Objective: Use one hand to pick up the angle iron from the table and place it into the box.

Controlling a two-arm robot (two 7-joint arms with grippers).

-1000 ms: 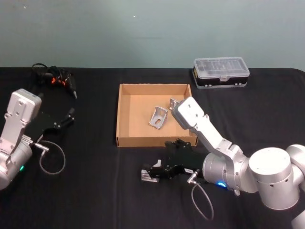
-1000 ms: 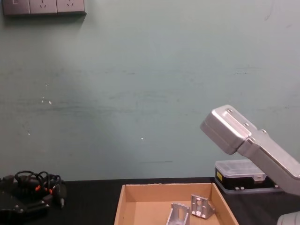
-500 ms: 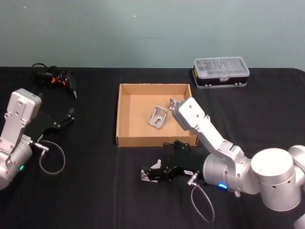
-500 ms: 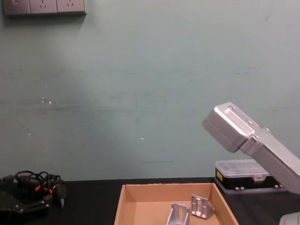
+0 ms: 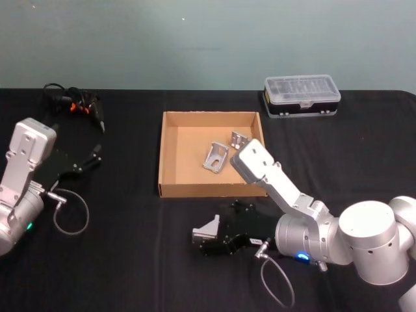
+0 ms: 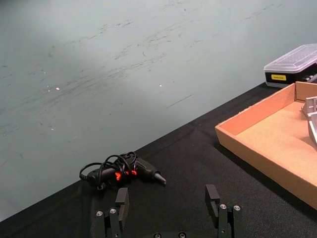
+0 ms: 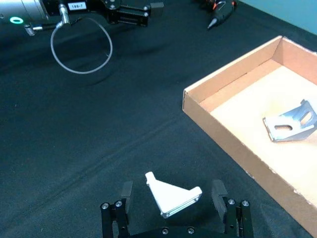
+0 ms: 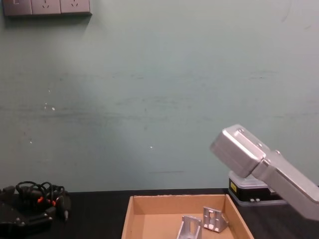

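Right wrist view — angle iron (image 7: 173, 197) within right pincer (image 7: 172, 190), hold unclear.

My surface (image 5: 130, 260) is matt black cloth. Centre frame, the box (image 5: 208, 190) is plain cardboard; the angle iron (image 5: 209, 227), pale metal.

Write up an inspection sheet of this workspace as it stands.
Surface: black table, matte.
Job's things: box holds a middle bracket and a corner bracket; loose bracket sits in front of the box.
Clutter: plastic case behind the box; black tool far left.
End effectors: left end effector open, parked left; right end effector open, fingers either side of the loose bracket.
Cables: left wire loop and right wire loop at the wrists; cord coiled by the tool.
Surroundings: teal wall, sockets.
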